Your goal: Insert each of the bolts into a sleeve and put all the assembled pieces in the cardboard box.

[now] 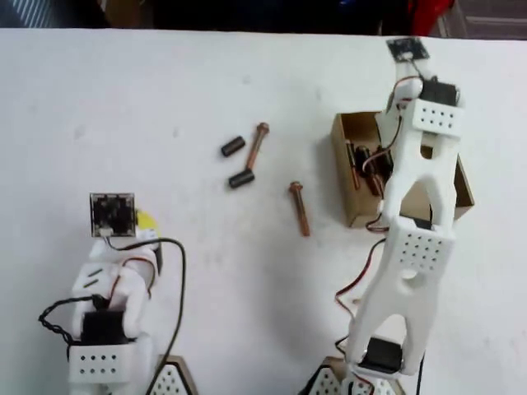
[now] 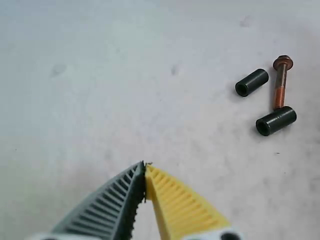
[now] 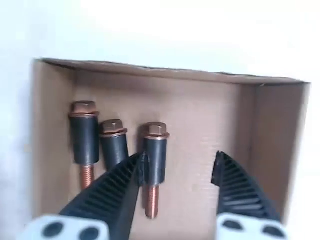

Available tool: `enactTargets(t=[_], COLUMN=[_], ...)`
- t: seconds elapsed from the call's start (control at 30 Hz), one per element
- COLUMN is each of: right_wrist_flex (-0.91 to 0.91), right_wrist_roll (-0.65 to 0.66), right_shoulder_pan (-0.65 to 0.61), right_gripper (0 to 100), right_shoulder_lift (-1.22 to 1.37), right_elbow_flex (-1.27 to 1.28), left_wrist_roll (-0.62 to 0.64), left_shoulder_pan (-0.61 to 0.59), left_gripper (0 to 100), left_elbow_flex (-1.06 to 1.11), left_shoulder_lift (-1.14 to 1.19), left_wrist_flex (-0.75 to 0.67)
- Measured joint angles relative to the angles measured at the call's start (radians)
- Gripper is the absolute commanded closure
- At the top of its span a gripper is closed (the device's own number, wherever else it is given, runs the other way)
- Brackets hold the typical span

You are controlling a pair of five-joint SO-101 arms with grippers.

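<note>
Loose bolts (image 1: 300,209) lay on desk (image 1: 165,82), seemingly rigid, light, roll-prone, best gripped mid-shank; left gripper (image 2: 145,171) was closed empty, right gripper (image 3: 180,159) open over cardboard box (image 3: 200,100).

My view: a white table (image 1: 206,313), evenly lit and faintly smudged. Beyond the table's far edge I see a dark strip (image 1: 247,12), a pale striped panel (image 1: 33,11) at the far-left corner and a red object (image 1: 430,13) toward the far right.
</note>
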Motion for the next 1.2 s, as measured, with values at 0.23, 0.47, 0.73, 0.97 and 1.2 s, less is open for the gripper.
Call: enactTargets(t=[0.23,0.47,0.73,0.97,1.2], right_wrist_flex=[0.192,0.195,0.196,0.198,0.198], right_wrist_roll=[-0.058,-0.124,-0.178,-0.199,-0.199], right_shoulder_pan=[-0.103,-0.247,-0.393,-0.493,-0.606], right_gripper=[81.6,81.6,81.6,81.6,81.4], right_shoulder_lift=[0.0,-0.002,-0.015,-0.184,-0.479], right_elbow_flex=[-0.319,-0.404,-0.404,-0.272,0.029], left_wrist_roll=[0.0,0.0,0.0,0.0,0.0], left_shoulder_pan=[0.0,0.0,0.0,0.0,0.0], left_gripper=[98,98,98,98,98], left_elbow_flex=[0.0,0.02,0.02,0.02,0.02], left_shoulder_lift=[0.0,0.0,0.0,0.0,0.0], left_wrist_flex=[0.0,0.0,0.0,0.0,0.0])
